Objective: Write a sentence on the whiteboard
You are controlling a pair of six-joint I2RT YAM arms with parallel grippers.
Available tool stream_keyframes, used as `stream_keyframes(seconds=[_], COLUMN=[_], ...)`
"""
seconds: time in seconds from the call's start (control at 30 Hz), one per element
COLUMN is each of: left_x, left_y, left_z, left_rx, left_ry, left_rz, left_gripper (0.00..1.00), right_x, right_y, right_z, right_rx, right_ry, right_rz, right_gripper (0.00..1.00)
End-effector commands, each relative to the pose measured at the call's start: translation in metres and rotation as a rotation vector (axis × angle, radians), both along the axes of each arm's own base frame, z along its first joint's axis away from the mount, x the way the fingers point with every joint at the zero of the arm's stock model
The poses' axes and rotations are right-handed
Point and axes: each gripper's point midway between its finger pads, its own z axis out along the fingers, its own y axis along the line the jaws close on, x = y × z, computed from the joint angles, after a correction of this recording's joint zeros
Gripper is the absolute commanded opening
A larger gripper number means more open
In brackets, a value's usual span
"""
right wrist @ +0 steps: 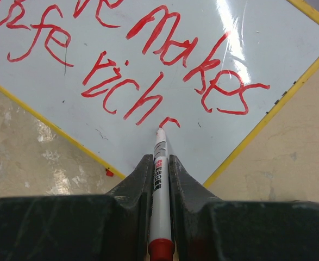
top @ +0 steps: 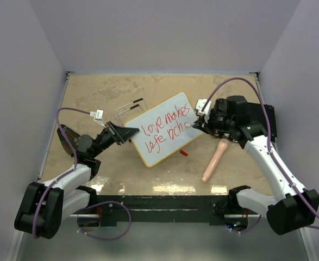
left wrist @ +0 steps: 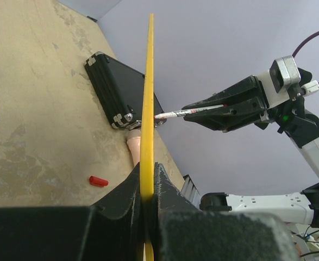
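The whiteboard (top: 173, 138), white with a thin yellow rim, is held up at an angle above the middle of the table. My left gripper (top: 127, 133) is shut on its left edge. In the left wrist view the whiteboard (left wrist: 147, 81) shows edge-on as a yellow line between that gripper's (left wrist: 147, 175) jaws. The sentence (top: 167, 126) runs in red in two lines, "love makes / life rich" (right wrist: 164, 49). My right gripper (right wrist: 160, 159) is shut on a white marker (right wrist: 160, 142). Its red tip touches the whiteboard (right wrist: 268, 49) just after "rich", at a small fresh hook-shaped stroke.
A red cap (top: 184, 153) lies on the table by the board's near edge. A pink handle-shaped object (top: 214, 159) lies to its right. A black case (left wrist: 121, 87) sits at the right, partly under my right arm. Thin black and white rods (top: 131, 106) lie behind the board.
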Motion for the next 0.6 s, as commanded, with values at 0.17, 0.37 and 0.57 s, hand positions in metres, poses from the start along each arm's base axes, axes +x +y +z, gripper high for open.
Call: stream_keyframes(seconds=[0.17, 0.37, 0.57], left_x=[-0.006, -0.007, -0.007], left_y=[0.001, 0.000, 0.000], left_z=[0.044, 0.045, 0.044], left_rx=[-0.062, -0.063, -0.061], left_ry=[-0.167, -0.171, -0.168], left_rz=[0.002, -0.002, -0.005], left_gripper=[0.00, 0.00, 0.00], right_x=[0.008, 0.014, 0.021], right_y=[-0.006, -0.004, -0.001], right_z=[0.009, 0.019, 0.027], right_rx=[-0.012, 0.008, 0.031], right_ry=[-0.048, -0.074, -0.090], right_rz=[-0.054, -0.065, -0.076], right_gripper=[0.00, 0.00, 0.00])
